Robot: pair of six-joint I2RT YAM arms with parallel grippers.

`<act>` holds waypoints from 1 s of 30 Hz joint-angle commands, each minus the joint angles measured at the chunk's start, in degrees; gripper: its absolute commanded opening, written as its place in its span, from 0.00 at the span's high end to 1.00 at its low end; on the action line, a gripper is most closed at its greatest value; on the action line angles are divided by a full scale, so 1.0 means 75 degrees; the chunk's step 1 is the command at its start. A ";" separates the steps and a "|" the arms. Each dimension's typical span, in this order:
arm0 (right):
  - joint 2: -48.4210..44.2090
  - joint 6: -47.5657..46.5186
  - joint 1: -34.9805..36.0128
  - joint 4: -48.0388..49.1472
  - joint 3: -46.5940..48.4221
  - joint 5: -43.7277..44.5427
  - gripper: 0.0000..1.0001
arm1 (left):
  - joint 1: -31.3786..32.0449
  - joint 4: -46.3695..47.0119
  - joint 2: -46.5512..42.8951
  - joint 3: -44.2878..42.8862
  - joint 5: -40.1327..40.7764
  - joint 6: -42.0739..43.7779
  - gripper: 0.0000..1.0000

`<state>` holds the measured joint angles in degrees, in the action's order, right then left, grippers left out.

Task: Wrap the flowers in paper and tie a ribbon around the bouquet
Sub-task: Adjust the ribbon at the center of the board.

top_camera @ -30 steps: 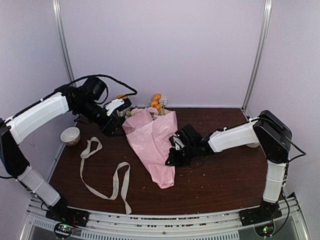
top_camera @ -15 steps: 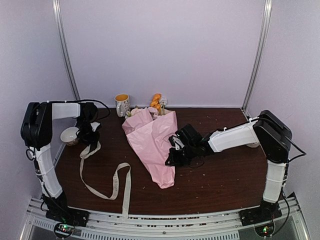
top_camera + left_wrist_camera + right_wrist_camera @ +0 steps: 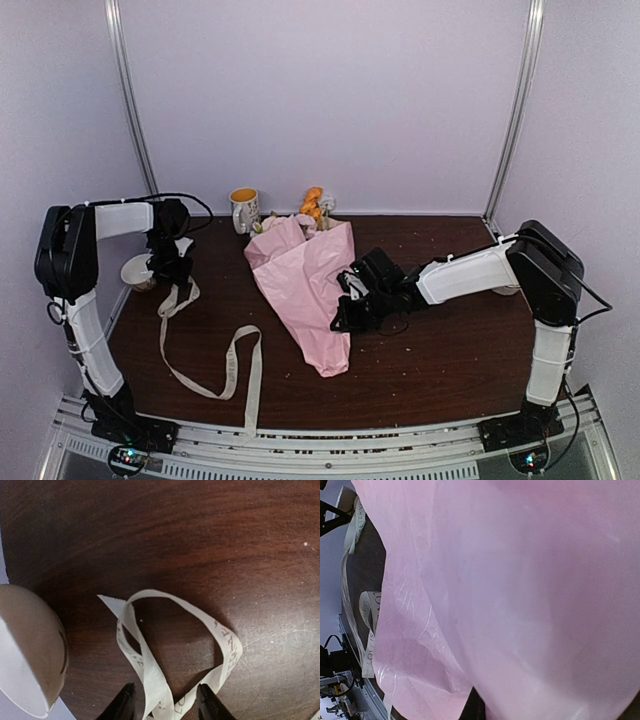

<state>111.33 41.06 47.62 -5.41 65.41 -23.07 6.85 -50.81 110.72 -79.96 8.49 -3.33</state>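
Pale lilac walls close off a dark wooden tabletop (image 3: 450,350). Near its left edge, toward the far corner, my left pincer (image 3: 172,272) points down over the ribbon (image 3: 235,362). On the wrist view its fingers (image 3: 126,705) stand partly apart, one on each side of the ribbon's crossed strands at the foot of a loop. I cannot tell whether either fingertip touches the fabric. A cream bowl (image 3: 139,270) sits just beside that pincer, against the left edge. From the loop the ribbon runs in long bends to the near edge.

My right pincer (image 3: 347,303) is closed and rests against the right side of the bouquet (image 3: 305,285). The bouquet lies about mid-tabletop, narrow end toward the near edge and wide end toward the far edge. Whether the pincer has the paper (image 3: 520,580) pinched I cannot make out, because the pink sheet fills the right wrist view and hides one of the fingers. Orange flowers (image 3: 314,203) show at the wide end; the other blooms are mostly covered by paper. A mug (image 3: 243,209) stands at the far edge, just left of them.
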 commanded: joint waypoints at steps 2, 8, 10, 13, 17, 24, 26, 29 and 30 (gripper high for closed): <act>-0.0069 -0.0154 0.0029 -0.0422 -0.0046 0.0251 1.00 | -0.0649 -0.0025 -0.0219 0.0009 -0.0240 0.0004 0.57; -0.0061 -0.0148 0.0026 -0.0423 -0.0064 0.0240 1.00 | -0.0719 -0.0198 0.0187 0.0033 -0.1237 0.0204 0.56; -0.0075 -0.0154 0.0026 -0.0428 -0.0073 0.0257 1.00 | -0.0714 -0.0218 0.0264 0.0017 -0.1198 0.0252 0.61; -0.0093 -0.0154 0.0029 -0.0442 -0.0103 0.0265 1.00 | -0.0717 -0.0239 0.0295 0.0015 -0.1109 0.0268 0.79; -0.0135 -0.0163 0.0027 -0.0434 -0.0151 0.0271 1.00 | -0.0720 -0.0315 0.0280 0.0044 -0.1092 0.0348 0.95; -0.0148 -0.0154 0.0021 -0.0395 -0.0164 0.0286 1.00 | -0.0706 -0.0271 0.0078 0.0033 -0.0605 0.0353 1.00; -0.0149 -0.0153 0.0021 -0.0408 -0.0169 0.0287 1.00 | -0.0705 -0.0024 -0.0365 0.0072 -0.0508 0.0319 1.00; -0.0122 -0.0148 0.0016 -0.0406 -0.0182 0.0292 1.00 | -0.0573 0.0317 -0.1620 -0.0056 -0.0141 0.0512 1.00; -0.0122 -0.0146 0.0015 -0.0402 -0.0175 0.0290 1.00 | -0.0459 0.0373 -0.2123 -0.0197 0.0079 0.0630 1.00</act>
<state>111.31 40.66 47.62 -5.41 65.36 -22.96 1.69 -51.79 108.57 -78.98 4.10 -0.95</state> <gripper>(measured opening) 0.002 0.007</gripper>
